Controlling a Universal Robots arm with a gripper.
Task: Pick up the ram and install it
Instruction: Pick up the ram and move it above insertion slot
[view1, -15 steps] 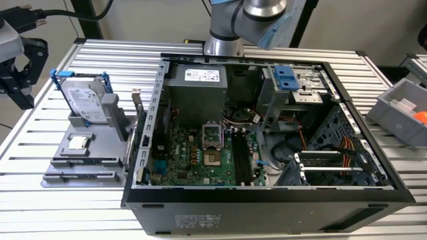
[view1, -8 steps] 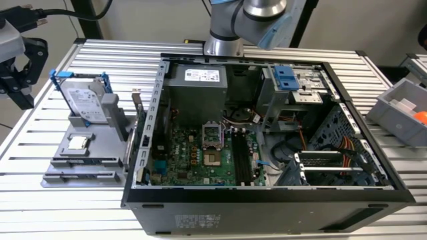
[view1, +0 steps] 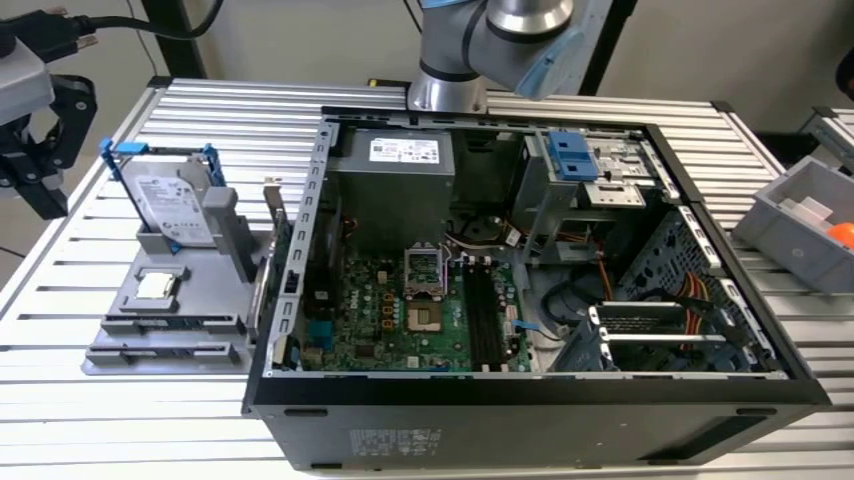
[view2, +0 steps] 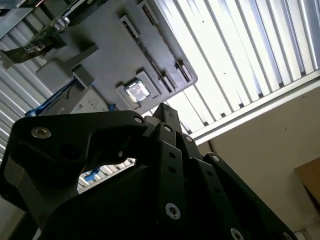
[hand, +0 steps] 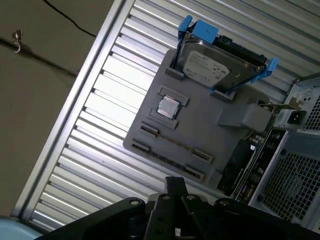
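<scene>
The ram appears as a thin strip on edge (hand: 172, 142) between the clips of the grey holder tray (hand: 210, 125), just past the small square processor chip (hand: 168, 106). In the exterior view that same strip (view1: 180, 323) sits low on the tray (view1: 120, 350), at that view's left. My gripper (view1: 34, 150) hangs beyond the table's left edge, above and away from the tray, touching nothing. Its black linkage rises in both wrist views (hand: 175, 190) (view2: 165, 125). The motherboard's black memory slots (view1: 483, 320) lie inside the open computer case (view1: 534, 390).
A silver hard drive in a blue-handled frame (view1: 171, 205) stands at the tray's far end. An expansion card (hand: 240, 165) stands on edge between tray and case. A grey bin (view1: 807, 225) sits at the exterior view's right. The arm's base (view1: 451, 60) is behind the case.
</scene>
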